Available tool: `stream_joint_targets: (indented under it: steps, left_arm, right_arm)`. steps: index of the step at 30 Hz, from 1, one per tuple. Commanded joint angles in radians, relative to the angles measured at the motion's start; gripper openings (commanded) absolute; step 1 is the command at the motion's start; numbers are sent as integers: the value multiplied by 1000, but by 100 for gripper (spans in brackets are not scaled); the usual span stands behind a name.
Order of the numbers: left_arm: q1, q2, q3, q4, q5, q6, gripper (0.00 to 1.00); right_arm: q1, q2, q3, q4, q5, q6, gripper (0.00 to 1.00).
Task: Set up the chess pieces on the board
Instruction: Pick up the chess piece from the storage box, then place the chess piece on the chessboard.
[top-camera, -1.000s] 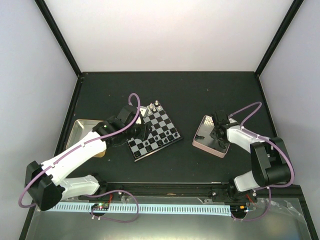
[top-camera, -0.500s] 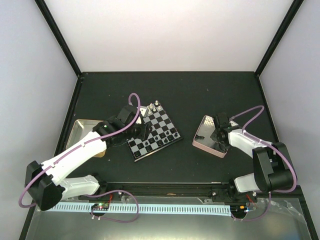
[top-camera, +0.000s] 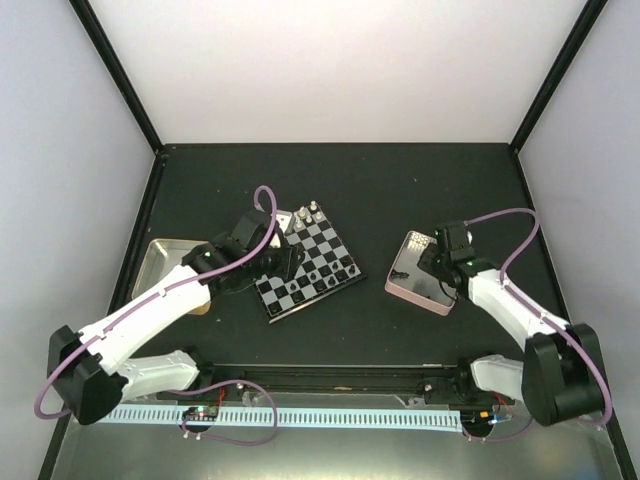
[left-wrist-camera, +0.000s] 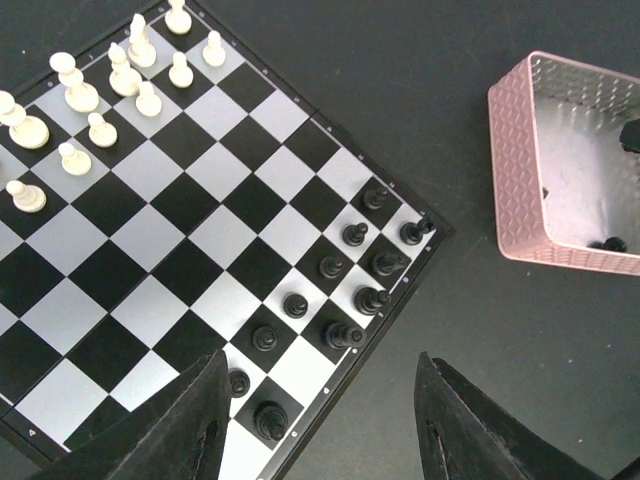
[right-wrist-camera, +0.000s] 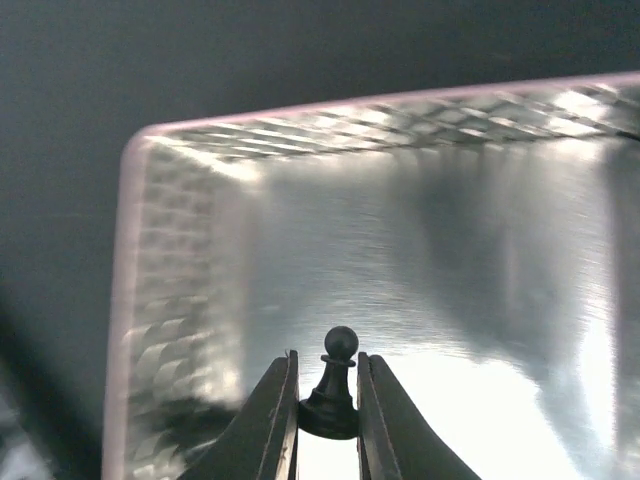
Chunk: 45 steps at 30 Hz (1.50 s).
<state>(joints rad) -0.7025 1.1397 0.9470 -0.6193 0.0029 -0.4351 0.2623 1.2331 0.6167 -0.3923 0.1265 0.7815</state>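
The right gripper (right-wrist-camera: 326, 385) is clenched on one small glossy black pawn (right-wrist-camera: 340, 345), taken low on the body just above its round foot, head up. The pawn is over the floor of the pink-rimmed square metal tray (right-wrist-camera: 130, 300), near a corner; whether it touches the floor cannot be told. It is well apart from the small black-and-silver checkered chessboard (left-wrist-camera: 200, 205), which lies to the left on the dark bench (top-camera: 400, 190). The left gripper (left-wrist-camera: 320, 380) hovers over the board's black-side corner with jaws apart and nothing between them.

Handling, as a judgement: the pawn is prob. very light and stiff, but glossy and round, so it can slip or turn in the jaws. The low hold looks right; a hold on the head would let it swing. The foot is small and the black pieces on the board stand close together, so it wants a gentle, upright set-down.

Count, approx.: black pieces (left-wrist-camera: 355, 235) on the board: 11, in two rows. Pale white pieces (left-wrist-camera: 148, 98): 11 seen, but the frame cuts that side, so maybe more. At least two more dark pieces seem to lie in the pink tray, too small to name. Trays: 2, incl. a tan-rimmed tray (top-camera: 160, 255) at the left. Boards: 1.
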Motion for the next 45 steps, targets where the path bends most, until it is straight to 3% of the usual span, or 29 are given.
stream_joint_targets:
  steps: [1,6,11,14,20,25,33,39,45]
  left_arm:
    - [-1,-59,-2,64,-5,-26,52]
    - [8,-142,-13,131,31,-47,52]
    - [14,-267,-61,276,149,-65,59]
    - [17,-308,-54,333,284,-78,70]
    - [22,-298,-18,416,528,-133,72]
    - [25,-286,3,438,597,-204,71]
    - [53,-237,27,424,723,-356,70]
    - [89,-212,-15,533,825,-496,61]
    - [105,-186,-20,521,828,-522,52]
  right_arm:
    - [11,-94,24,143,-250,-136,13]
    - [69,-184,31,317,-567,-195,10]
    - [90,-221,0,611,-970,-105,10]
    - [122,-218,7,747,-1089,-55,11]
    - [207,-190,73,853,-1224,-58,12]
    - [291,-176,135,784,-1273,-191,12]
    - [369,-158,271,453,-1151,-560,11]
    - [419,-142,356,275,-990,-776,11]
    - [463,-103,410,178,-897,-898,11]
